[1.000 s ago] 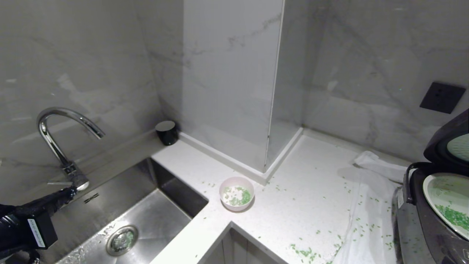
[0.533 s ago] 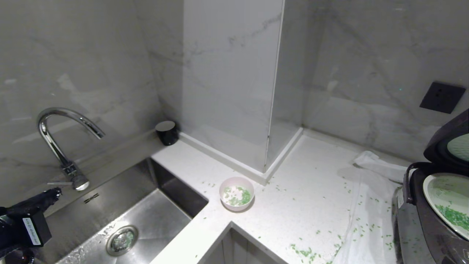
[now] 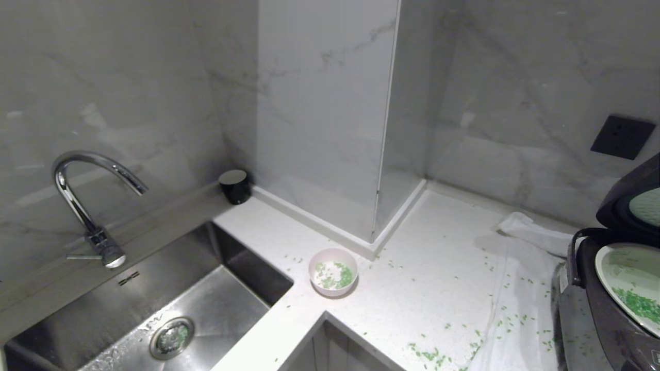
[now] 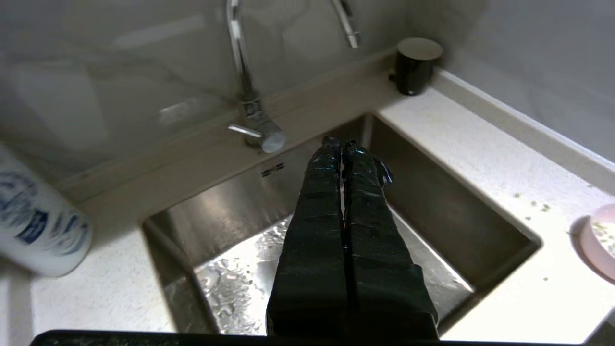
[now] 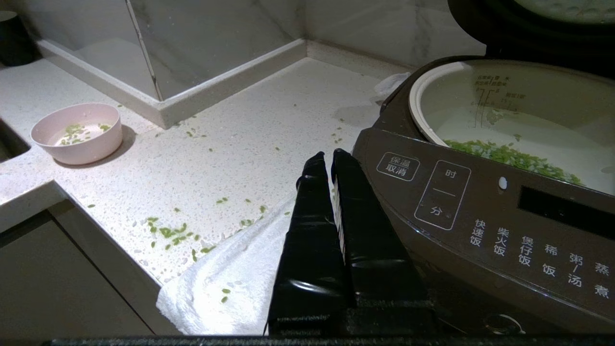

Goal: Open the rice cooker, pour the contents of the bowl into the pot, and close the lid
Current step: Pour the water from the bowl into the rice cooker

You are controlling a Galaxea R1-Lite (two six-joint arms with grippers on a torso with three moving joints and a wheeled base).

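1. Marble walls wrap a white counter (image 3: 423, 288), with a steel sink (image 3: 216, 309) at the left and a chrome tap (image 3: 82, 196) behind it.
2. Out on the right edge stands the cooker (image 3: 608, 319), lid (image 3: 631, 203) tipped up and back — wide open.
3. Inside it the pot (image 5: 519, 120) shows a patch of green grains (image 5: 504, 154) on its pale floor.
4. Over to the bowl (image 3: 333, 272): upright on the counter near the sink's corner, well apart from the cooker, a few green bits on its white inside.
5. More green bits lie scattered across the counter and on the white towel (image 3: 515, 309) spread beside the cooker.
6. A small dark cup (image 3: 234, 186) sits in the back corner by the wall.
7. Left gripper (image 4: 342, 144) hangs over the sink, fingers pressed flat together with nothing between them, tips pointing toward the tap's base.
8. Beside the sink on that arm's side, a white bottle with blue print (image 4: 38, 221) stands on the counter.
9. Right gripper (image 5: 331, 161) sits low at the cooker's front corner, above the towel — fingers clenched tight, empty, just beside the button panel (image 5: 504, 226).
10. Neither arm shows in the head view.
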